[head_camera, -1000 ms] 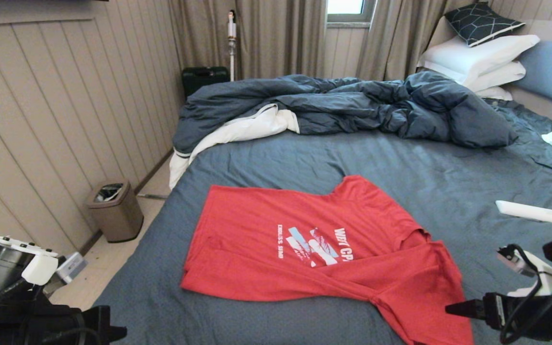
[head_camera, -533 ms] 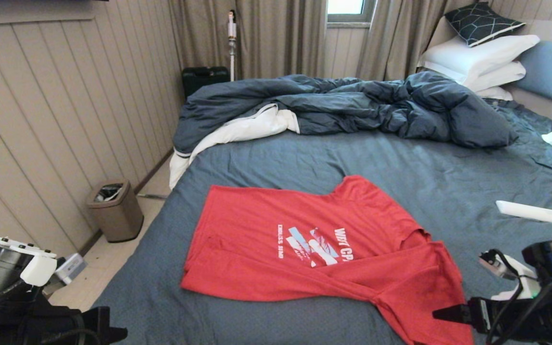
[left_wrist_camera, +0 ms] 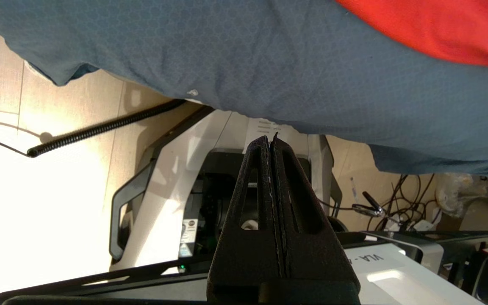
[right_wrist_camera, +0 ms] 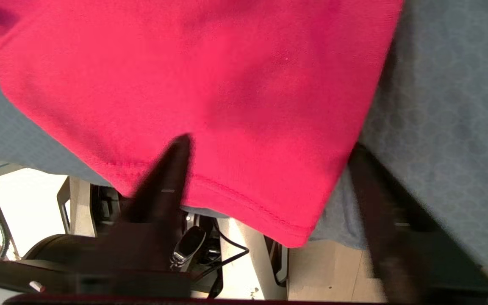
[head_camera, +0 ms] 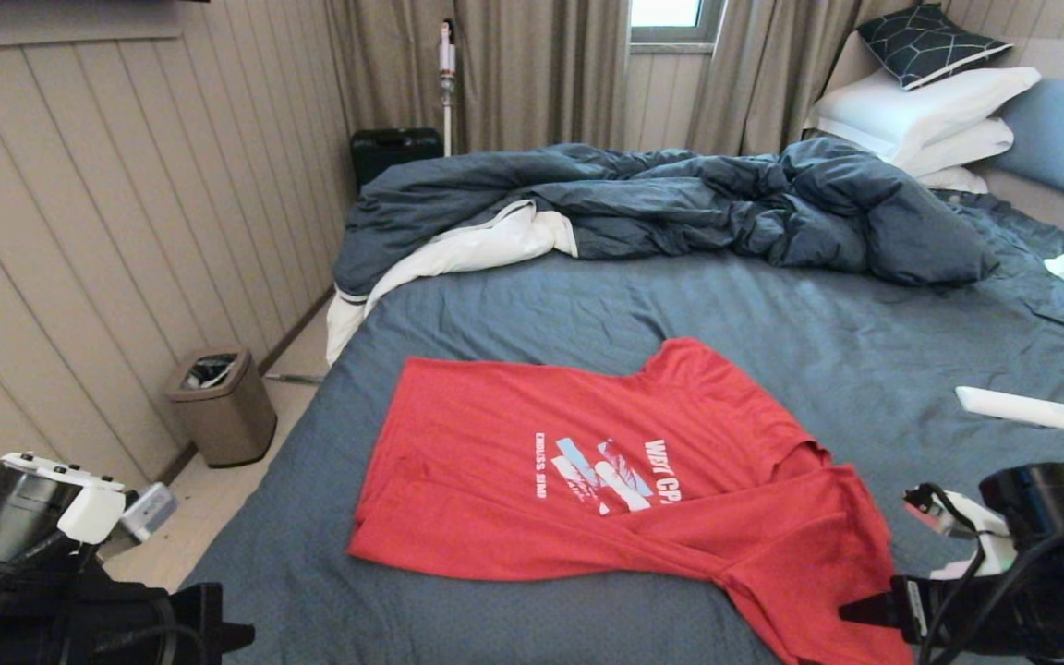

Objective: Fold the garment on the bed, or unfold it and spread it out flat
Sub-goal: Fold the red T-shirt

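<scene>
Soft, even daylight fills the room from my head camera, brightest at the small window (head_camera: 666, 13) between the curtains. Shadows sit in the duvet (head_camera: 680, 203) folds. My left wrist view blows out to white glare on the floor (left_wrist_camera: 36, 203) beside the bed. In my right wrist view my own jaws smear dark with motion blur.

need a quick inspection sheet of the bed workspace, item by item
surface: bed with slate-blue sheet, wrinkled.
job's things: red short-sleeved T-shirt, partly folded, corner overhanging the near edge.
clutter: rumpled dark blue duvet; white flat bar.
grippers: left gripper shut, off the bed; right gripper fingers apart, straddling the shirt's hem corner.
cables: black corrugated hose on floor.
surroundings: brown bin, curtains.
</scene>
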You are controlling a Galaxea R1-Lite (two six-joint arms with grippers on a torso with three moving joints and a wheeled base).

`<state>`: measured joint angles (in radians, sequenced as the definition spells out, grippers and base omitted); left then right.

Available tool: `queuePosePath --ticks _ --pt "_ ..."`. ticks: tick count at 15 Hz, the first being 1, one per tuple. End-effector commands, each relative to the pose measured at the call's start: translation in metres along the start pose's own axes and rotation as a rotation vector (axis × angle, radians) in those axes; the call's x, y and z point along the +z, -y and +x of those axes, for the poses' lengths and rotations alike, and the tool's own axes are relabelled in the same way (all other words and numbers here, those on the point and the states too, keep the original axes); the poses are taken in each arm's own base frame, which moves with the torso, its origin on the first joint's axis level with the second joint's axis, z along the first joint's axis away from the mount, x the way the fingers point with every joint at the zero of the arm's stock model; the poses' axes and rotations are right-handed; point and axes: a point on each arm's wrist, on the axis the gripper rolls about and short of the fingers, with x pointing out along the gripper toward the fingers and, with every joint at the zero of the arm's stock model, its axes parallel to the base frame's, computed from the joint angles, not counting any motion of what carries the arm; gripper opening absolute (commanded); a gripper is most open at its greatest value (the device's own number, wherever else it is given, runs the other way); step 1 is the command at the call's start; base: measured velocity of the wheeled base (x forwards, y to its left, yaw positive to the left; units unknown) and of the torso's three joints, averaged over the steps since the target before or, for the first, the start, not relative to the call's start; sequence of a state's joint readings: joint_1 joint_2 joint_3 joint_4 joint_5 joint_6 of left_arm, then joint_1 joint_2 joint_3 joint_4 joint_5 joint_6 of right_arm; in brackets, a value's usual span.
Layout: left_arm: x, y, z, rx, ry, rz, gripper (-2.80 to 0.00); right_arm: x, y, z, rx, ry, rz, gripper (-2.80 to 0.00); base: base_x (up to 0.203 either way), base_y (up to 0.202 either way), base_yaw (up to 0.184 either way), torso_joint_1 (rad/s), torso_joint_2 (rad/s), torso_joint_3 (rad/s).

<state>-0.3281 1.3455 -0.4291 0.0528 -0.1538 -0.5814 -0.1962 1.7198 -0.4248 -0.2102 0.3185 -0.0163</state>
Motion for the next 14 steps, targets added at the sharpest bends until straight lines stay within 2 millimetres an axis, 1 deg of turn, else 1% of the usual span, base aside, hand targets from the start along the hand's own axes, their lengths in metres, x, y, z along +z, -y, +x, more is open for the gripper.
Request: queuePosePath --ticks 1,5,8,11,14 --pt "0.001 0.0 0.003 0.005 -0.013 -0.007 -2.8 -0.002 0.0 0.001 0.003 -0.009 0.0 -2.8 0.0 0.0 0.0 0.0 0.0 0.0" --pt "0.0 0.0 0.004 0.007 -0.016 -0.006 -2.8 -0.003 -0.003 -0.007 0.012 0.021 -0.014 -2.8 0.0 0.0 0.0 0.0 0.0 0.0" --pt "0.001 0.0 0.005 0.009 -0.02 -0.005 -2.8 0.005 -0.011 -0.02 0.025 0.096 -0.041 -2.8 0.0 0.0 0.0 0.0 0.0 0.0" --pt "0.002 0.001 0.005 0.009 -0.02 -0.005 -2.8 0.028 -0.017 -0.035 0.051 0.204 -0.054 -2.8 0.0 0.0 0.0 0.0 0.0 0.0" --pt "0.002 0.001 0.006 0.01 -0.021 -0.005 -2.8 0.059 -0.022 -0.047 0.096 0.303 -0.024 -2.8 0.0 0.0 0.0 0.0 0.0 0.0"
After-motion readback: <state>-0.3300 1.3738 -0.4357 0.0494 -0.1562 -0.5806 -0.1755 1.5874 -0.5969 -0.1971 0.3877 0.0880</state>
